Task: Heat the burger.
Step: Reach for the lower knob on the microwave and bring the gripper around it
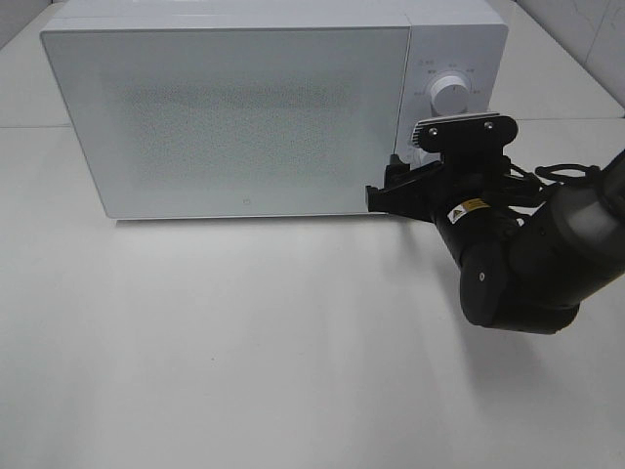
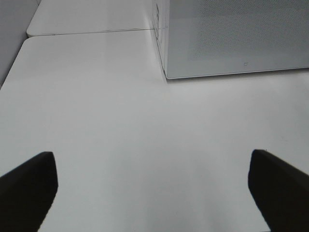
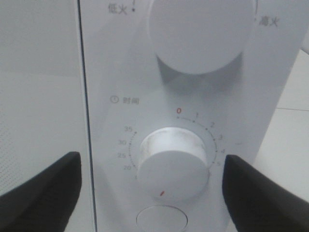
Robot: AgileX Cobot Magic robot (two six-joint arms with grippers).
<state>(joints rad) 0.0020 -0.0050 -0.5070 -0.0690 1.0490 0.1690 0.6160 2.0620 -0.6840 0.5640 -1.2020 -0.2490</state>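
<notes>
Right pincer [image 3: 150, 162] at the timer knob [image 3: 173, 164], microwave [image 1: 234, 107] door shut.
The burger shows in no view. The white microwave stands along the bench's [image 1: 195, 342] far edge. The right arm reaches in level toward the control panel, its pincer spread wide either side of the knob and gripping nothing. The left pincer [image 2: 152, 157] hangs wide open and empty over bare bench.

The white table [image 1: 244, 342] carries a white microwave [image 1: 234, 107] (door shut).

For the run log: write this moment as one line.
microwave door: closed | right tool: open, flanking timer knob | left tool: open above table | burger: not in view
</notes>
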